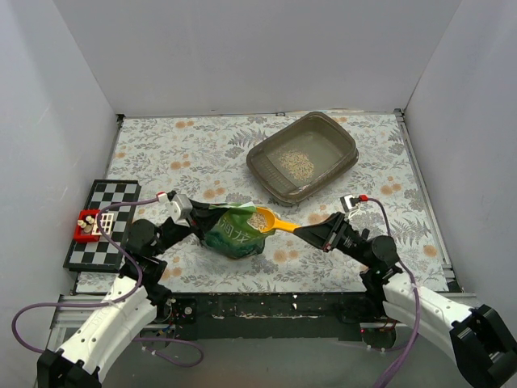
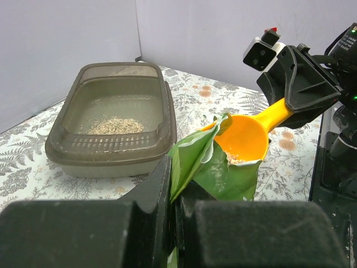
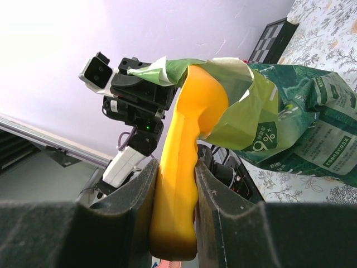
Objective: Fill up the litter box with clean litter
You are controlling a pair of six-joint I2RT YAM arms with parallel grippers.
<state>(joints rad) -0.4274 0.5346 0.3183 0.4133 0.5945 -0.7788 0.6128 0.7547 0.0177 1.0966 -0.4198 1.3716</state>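
Both arms reach in from the table's (image 1: 178,153) near edge. The left gripper (image 1: 187,212) is clenched on the rim of a green bag (image 1: 234,236), holding its mouth up. The right gripper (image 1: 311,232) is grasping the handle of a yellow-orange scoop (image 1: 271,220). The scoop's long axis runs roughly along the near edge, handle to the right, bowl inside the bag's mouth with some granules in it. The litter box (image 1: 262,178) sits toward the far right corner, lying diagonally from near-left to far-right. A thin patch of clean litter (image 1: 296,164) lies on its floor. The bag shows "9%" (image 3: 268,134); its other print is too small to read.
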